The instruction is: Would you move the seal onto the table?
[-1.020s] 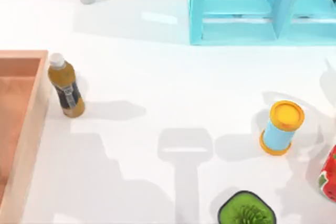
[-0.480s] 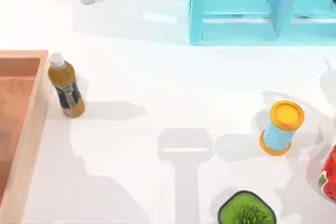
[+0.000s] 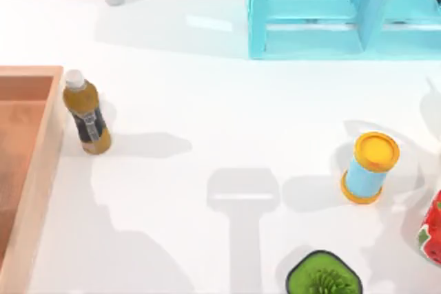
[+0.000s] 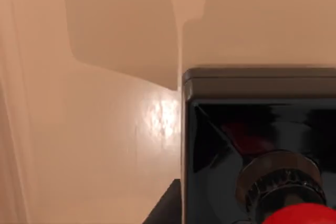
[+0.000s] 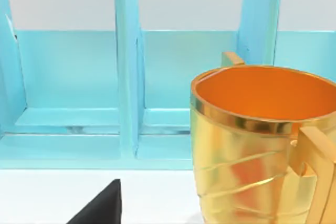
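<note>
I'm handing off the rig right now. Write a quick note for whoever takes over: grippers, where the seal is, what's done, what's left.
Left gripper: right above the seal, close in; whether its fingers are open or shut cannot be told.
Right arm: idle, facing the gold mug in front of the turquoise shelf.
Seal: sitting on the wooden tray, black base down, red knob up.
Done: approach to the seal.
Left: grasp it, lift it over the tray rim, set it on the white table.

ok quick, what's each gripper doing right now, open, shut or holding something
Left gripper: close above the seal on the wooden tray; open or shut cannot be told.
Right gripper: near the gold mug by the turquoise shelf; cannot be told.
</note>
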Available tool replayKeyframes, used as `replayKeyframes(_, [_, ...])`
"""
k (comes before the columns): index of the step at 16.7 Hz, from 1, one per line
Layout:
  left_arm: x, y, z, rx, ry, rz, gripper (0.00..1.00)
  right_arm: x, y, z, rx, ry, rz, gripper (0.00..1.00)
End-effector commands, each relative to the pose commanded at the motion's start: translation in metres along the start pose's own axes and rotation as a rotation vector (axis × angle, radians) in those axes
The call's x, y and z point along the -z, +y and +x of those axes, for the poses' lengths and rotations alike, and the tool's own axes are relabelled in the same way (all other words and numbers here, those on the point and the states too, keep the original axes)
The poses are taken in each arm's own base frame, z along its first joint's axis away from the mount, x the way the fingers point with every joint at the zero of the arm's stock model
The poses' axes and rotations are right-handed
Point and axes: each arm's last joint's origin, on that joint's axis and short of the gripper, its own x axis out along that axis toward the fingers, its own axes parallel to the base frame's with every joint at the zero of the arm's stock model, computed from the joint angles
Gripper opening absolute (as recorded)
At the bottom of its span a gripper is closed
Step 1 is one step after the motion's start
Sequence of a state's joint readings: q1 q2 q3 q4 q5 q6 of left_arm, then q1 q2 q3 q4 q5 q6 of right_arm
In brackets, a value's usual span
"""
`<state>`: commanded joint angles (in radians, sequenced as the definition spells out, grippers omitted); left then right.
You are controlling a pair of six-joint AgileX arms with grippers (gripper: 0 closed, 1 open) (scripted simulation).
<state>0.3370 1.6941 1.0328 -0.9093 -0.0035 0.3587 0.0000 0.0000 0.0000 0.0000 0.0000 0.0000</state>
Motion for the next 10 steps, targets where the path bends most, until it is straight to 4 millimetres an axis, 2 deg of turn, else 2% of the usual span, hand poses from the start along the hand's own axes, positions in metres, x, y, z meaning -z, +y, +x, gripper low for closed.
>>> replayKeyframes(6, [0.0,0.0,0.0,0.0,0.0,0.0,0.02,0.0,0.0,0.0,0.0,0.0,0.0,1.0])
replayKeyframes(10, [0.0,0.0,0.0,0.0,0.0,0.0,0.0,0.0,0.0,0.0,0.0,0.0,0.0,1.0])
